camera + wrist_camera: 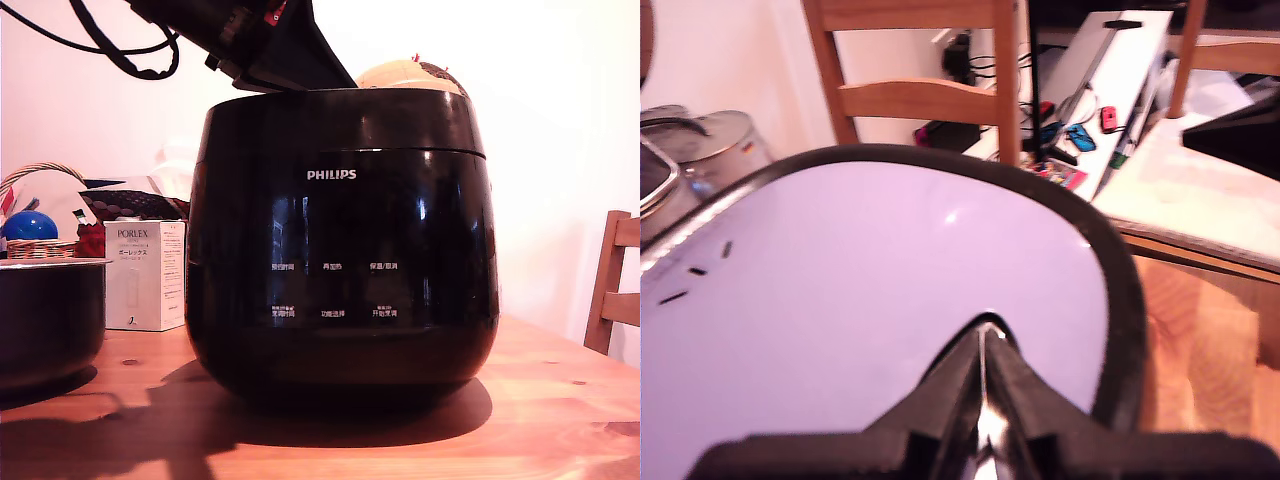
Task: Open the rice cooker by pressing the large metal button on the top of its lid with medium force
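The rice cooker (340, 240) is a large glossy black appliance with a white PHILIPS logo, standing mid-table in the exterior view. Its lid (340, 115) sits down on the body, with a thin seam showing below it. My gripper (280, 70) comes down from the upper left and rests against the lid's top near its front edge. In the wrist view the lid (880, 300) fills the picture as a pale reflecting dome with a black rim. The gripper (985, 335) is shut, its fingers pressed together with the tips on the lid surface. The metal button is partly hidden.
A smaller dark pot (45, 310) with a metal rim stands at the exterior view's left, with a white box (145, 275) and a basket (35, 235) holding a blue ball behind it. A wooden chair (612, 285) is at the right. Another chair (915, 95) stands beyond the lid.
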Available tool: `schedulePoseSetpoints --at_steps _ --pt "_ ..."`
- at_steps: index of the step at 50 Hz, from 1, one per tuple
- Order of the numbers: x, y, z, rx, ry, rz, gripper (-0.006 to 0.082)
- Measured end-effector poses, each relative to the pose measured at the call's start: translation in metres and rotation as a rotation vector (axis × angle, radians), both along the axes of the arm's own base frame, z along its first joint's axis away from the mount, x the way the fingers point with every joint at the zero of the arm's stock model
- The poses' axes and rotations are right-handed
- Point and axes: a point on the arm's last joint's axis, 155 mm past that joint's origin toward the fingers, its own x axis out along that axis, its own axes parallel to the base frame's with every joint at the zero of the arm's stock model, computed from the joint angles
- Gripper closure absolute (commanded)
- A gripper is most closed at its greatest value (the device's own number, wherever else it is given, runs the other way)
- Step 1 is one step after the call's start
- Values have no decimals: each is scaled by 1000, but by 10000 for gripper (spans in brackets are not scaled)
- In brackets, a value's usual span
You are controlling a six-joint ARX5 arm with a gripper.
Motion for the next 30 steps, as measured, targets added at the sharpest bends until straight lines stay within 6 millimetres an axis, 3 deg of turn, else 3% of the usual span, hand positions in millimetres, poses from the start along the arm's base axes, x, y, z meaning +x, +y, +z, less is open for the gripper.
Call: schedulePoseSetpoints --at_steps 17,30 --pt "3 2 6 -11 44 42 786" --pt "-18 -7 13 -20 59 4 786"
